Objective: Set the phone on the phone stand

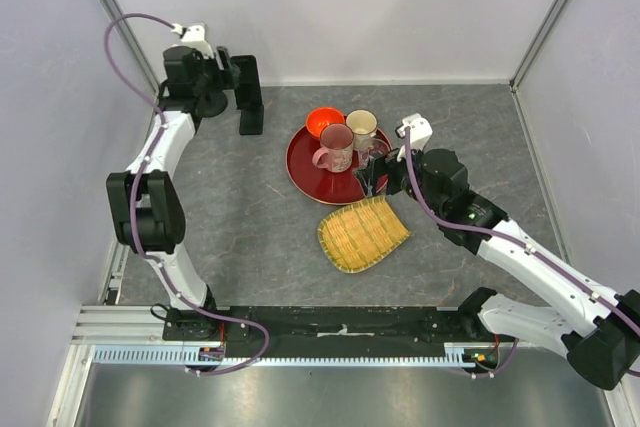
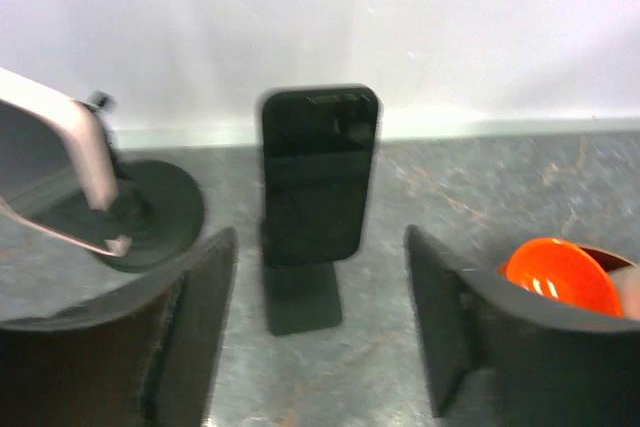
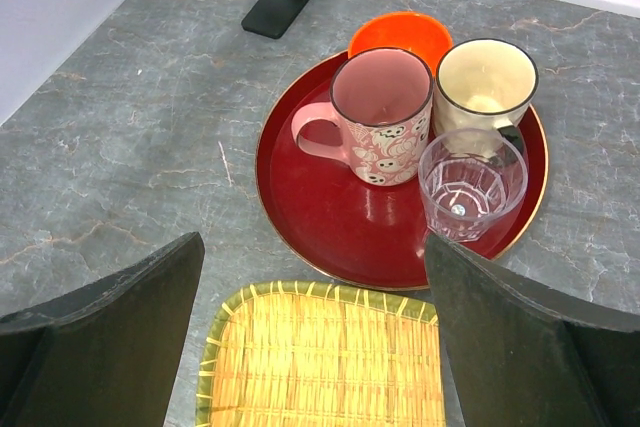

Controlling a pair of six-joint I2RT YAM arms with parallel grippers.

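Phone (image 2: 318,175) stands upright on the phone stand (image 2: 303,299); left fingers (image 2: 195,342) and right fingers (image 3: 105,332) spread, empty.

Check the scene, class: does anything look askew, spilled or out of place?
Nothing stands out. The phone stands upright on its stand; the pink mug, cream mug and glass sit upright on the red tray, nothing spilled. The orange bowl sits at the tray's far rim, perhaps overhanging it.

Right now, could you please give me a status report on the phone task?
Left pincer open, facing the black rectangular phone. Phone upright on the black flat-based stand, not gripped. Right pincer open over the round red tray. Nothing in the way.
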